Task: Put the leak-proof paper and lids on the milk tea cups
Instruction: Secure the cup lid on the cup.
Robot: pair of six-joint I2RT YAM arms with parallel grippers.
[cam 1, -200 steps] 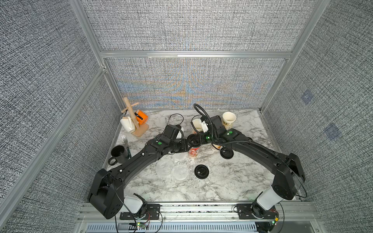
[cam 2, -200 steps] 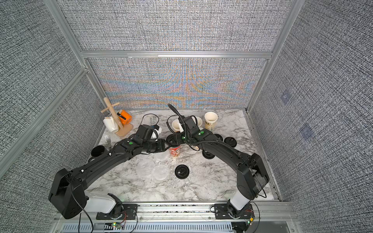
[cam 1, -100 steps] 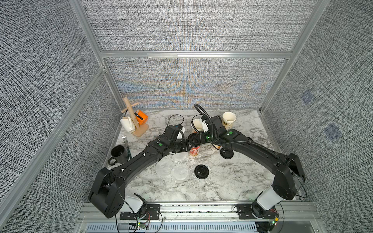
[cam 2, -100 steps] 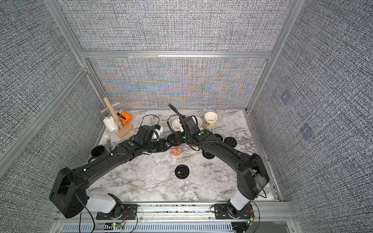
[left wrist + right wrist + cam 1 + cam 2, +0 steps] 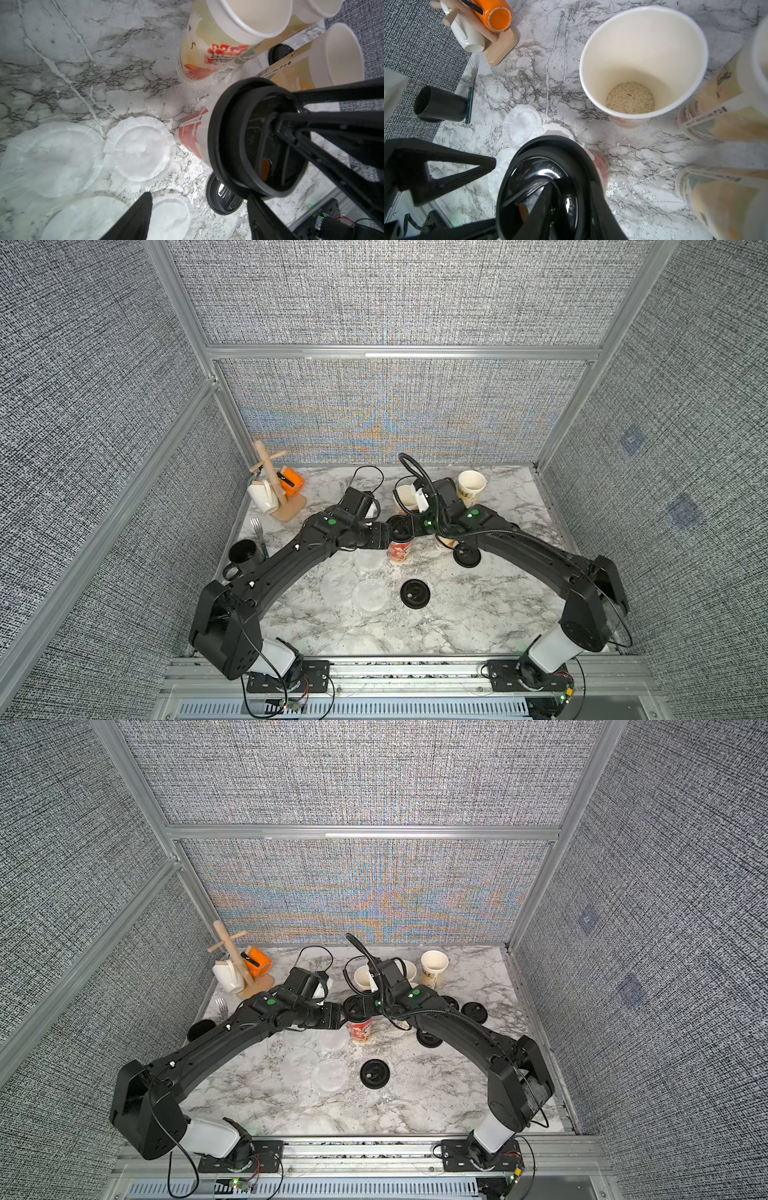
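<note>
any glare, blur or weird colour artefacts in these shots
Both top views: rainbow moiré bands on the woven back wall. Right wrist view: bright glare spot on the glossy black lid, and the nearest cups are soft. Left wrist view: leak-proof paper washed out pale, lid blurred.

Five paper cups (image 5: 434, 969) stand between the centre of the counter (image 5: 415, 1106) and 12 to 1 o'clock. One is a red-printed cup (image 5: 361, 1033) and four are pale-printed, one of those mostly hidden.

There are five lids, all black. One black lid (image 5: 355, 1006) caps the red-printed cup, and four lie loose from the centre round to 3 o'clock, one half hidden.

Three film discs (image 5: 368, 560) lie near the centre in both top views. The left wrist view shows four whitish patches, two of which may be one disc; I cannot tell.

There are three mugs. One orange mug (image 5: 291, 483) and one white mug (image 5: 262, 497) hang on the single wooden rack (image 5: 293, 509) at 10 o'clock, and one black mug (image 5: 245, 553) stands at 9.

There is one fork (image 5: 257, 526).
</note>
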